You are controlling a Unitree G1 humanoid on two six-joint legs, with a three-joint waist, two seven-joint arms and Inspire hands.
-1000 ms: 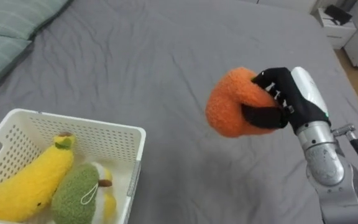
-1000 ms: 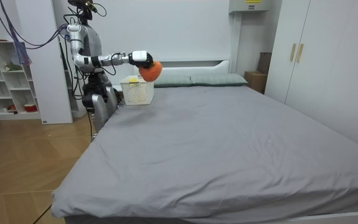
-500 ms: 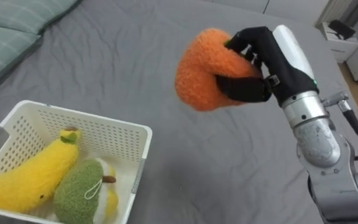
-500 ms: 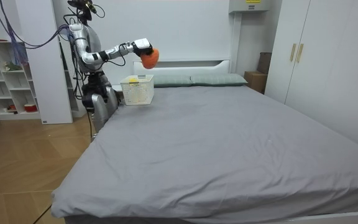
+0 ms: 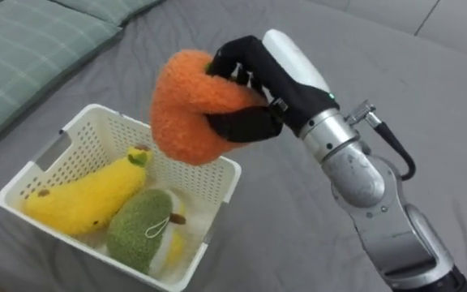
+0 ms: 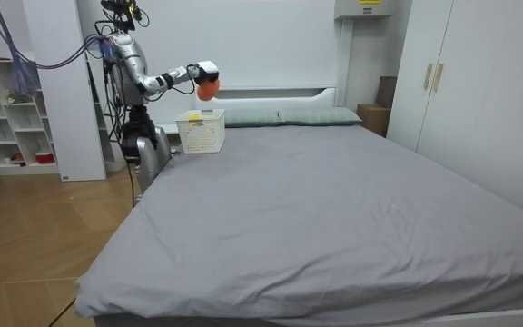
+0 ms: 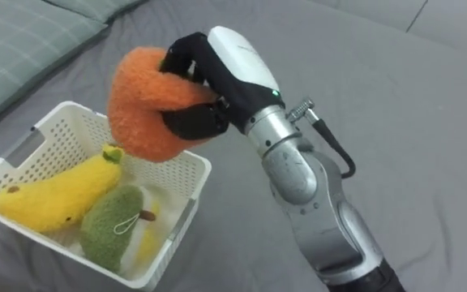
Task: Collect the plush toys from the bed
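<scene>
Right hand (image 5: pixel 267 79) fingers (image 5: pixel 237 126) clamp fluffy round orange plush toy (image 5: pixel 186 109); white plastic basket (image 5: pixel 232 170) rim below fingers. Early release risks plush bouncing out.

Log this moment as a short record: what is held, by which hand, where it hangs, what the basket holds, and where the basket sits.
held: orange plush toy
by: right hand, fingers curled round it
position: in the air, about over the far edge of the white basket
in basket: yellow banana plush, green plush beside it
basket on: grey bed, near a pillow
robot: stands at the bedside by the basket
</scene>
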